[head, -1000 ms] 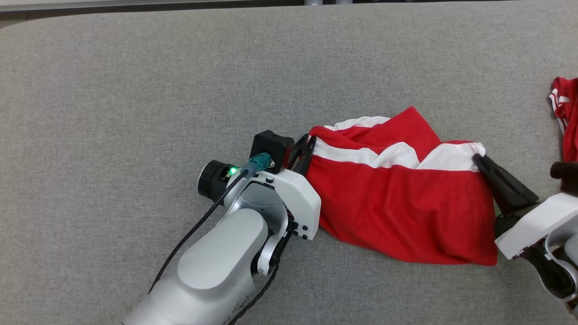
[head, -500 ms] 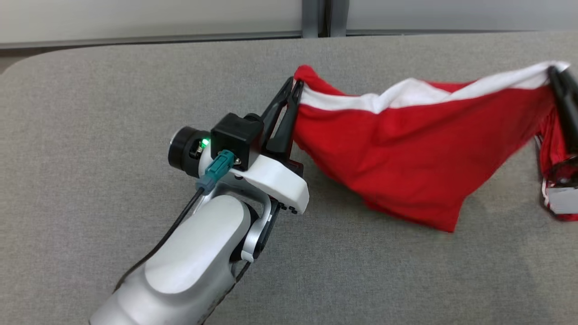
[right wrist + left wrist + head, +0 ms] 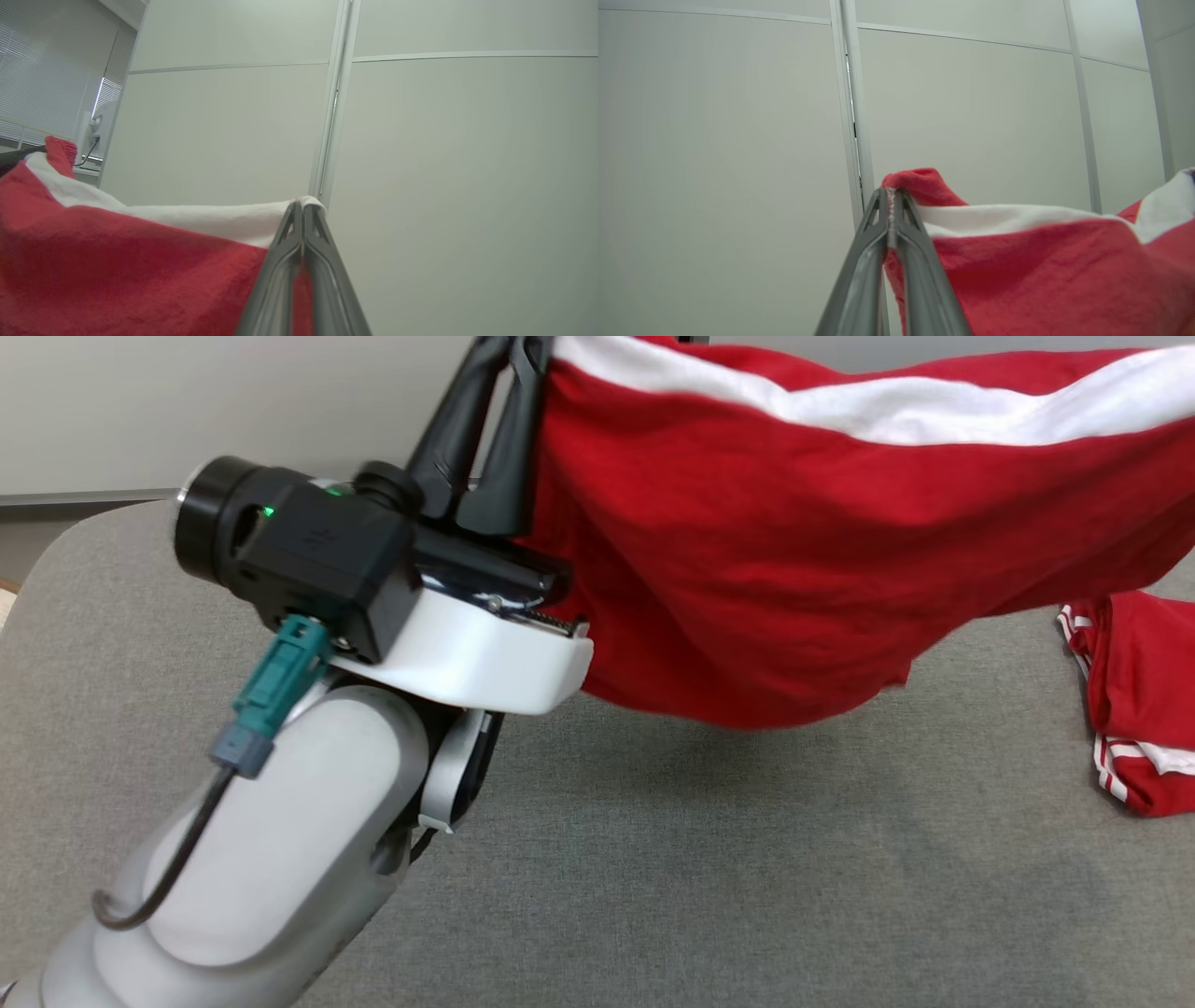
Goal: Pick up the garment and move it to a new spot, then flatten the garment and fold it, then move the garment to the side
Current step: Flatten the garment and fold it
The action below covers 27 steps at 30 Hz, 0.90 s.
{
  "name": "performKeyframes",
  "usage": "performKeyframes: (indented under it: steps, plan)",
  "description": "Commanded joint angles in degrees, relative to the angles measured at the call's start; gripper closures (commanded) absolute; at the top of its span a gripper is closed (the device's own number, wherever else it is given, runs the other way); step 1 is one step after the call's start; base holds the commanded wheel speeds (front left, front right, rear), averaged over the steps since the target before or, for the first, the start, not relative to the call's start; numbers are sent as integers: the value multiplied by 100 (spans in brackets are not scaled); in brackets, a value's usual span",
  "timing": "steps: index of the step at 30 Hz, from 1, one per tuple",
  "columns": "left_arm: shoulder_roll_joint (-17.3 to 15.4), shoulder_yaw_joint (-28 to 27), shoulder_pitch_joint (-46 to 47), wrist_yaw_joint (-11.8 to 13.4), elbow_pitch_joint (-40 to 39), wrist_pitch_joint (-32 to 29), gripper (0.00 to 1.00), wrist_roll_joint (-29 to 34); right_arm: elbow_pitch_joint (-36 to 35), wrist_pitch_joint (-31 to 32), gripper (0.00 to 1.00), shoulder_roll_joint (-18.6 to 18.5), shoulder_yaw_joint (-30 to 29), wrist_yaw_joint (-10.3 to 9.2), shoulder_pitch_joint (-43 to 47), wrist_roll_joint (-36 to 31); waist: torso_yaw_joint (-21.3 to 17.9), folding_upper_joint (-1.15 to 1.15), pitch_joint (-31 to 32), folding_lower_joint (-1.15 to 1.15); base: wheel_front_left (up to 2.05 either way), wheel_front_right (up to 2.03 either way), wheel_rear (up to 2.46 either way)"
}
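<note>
A: Quick, left side first. Left fingers (image 3: pixel 464 429), top of the head frame left of centre, are clamped together on a corner of the garment (image 3: pixel 766 551). In the left wrist view the red-and-white hem is pinched right at the tips, with very little cloth in the bite.

B: Slip risk there?

A: I'd say so. It's a thin pinch with the whole cloth hanging off it. A jerk or a hard outward pull could drag the hem out.

B: Middle?

A: The garment is in the air, stretched across the upper frame, white band (image 3: pixel 887 411) along the top. Its belly sags above the table (image 3: pixel 709 877), not touching as far as I can tell, and there's a shadow under it. It looks bunched, layers doubled. Set down like that it probably lands creased, and flattening gets harder.

B: Right side?

A: Right fingers (image 3: pixel 275 280), in the right wrist view, are closed on the white band, again at the very tips. Same worry. If one corner lets go, the cloth swings off the other and heaps up.

B: Anything else?

A: A second red garment (image 3: pixel 1134 709) lies on the table at the right edge of the head frame, near the hanging cloth's low right part. Lowered too far right, the two could overlap or snag, and the wrong one could get dragged along.

B: Overstretching?

A: Can't judge the tension well. The top edge dips mid-span, so there's some slack.
</note>
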State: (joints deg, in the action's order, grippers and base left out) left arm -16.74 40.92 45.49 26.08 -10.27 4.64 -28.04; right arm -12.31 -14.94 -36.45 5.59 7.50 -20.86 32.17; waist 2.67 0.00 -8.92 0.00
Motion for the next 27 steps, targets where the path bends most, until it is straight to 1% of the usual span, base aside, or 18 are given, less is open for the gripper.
performKeyframes:
  steps: [1,4,7,9,10,15,17,21,24,27]
  plan:
    - [-56,-68,115,80,-99,-31,100,48,-23,42,100,-7,-20,-3,-104,28,9,0,-5,0,0,0,0]
    - [-99,-150,202,164,-237,-96,100,77,9,147,100,-35,70,-3,-305,118,19,0,-93,0,0,0,0]
    - [-27,-199,370,130,-171,-99,100,42,144,214,100,-99,240,-3,-670,270,39,0,-242,0,0,0,0]
    - [64,-247,543,47,30,-74,100,-39,303,248,100,-149,389,-3,-1021,407,54,0,-381,0,0,0,0]
    - [171,-317,803,-68,351,3,100,-108,508,284,100,-212,602,-3,-1434,545,76,0,-527,0,0,0,0]
    - [543,-548,1628,-403,1430,404,100,-248,1186,310,100,-282,1259,-2,-2768,822,140,0,-898,0,0,0,0]
    - [712,-663,1946,-553,1941,639,100,-317,1568,297,100,-203,1564,-3,-3320,884,152,0,-1001,0,0,0,0]
    - [973,-944,2426,-804,3064,952,100,-439,2417,222,100,96,2208,-3,-4261,953,164,0,-1134,0,0,0,0]
    - [1154,-1113,2565,-998,3967,1026,100,-586,3271,235,100,450,2586,-3,-4684,1066,152,0,-1211,0,0,0,0]
    - [1290,-1199,2458,-1154,4851,1050,100,-802,4118,205,100,874,2881,-3,-4843,1279,134,0,-1277,0,0,0,0]
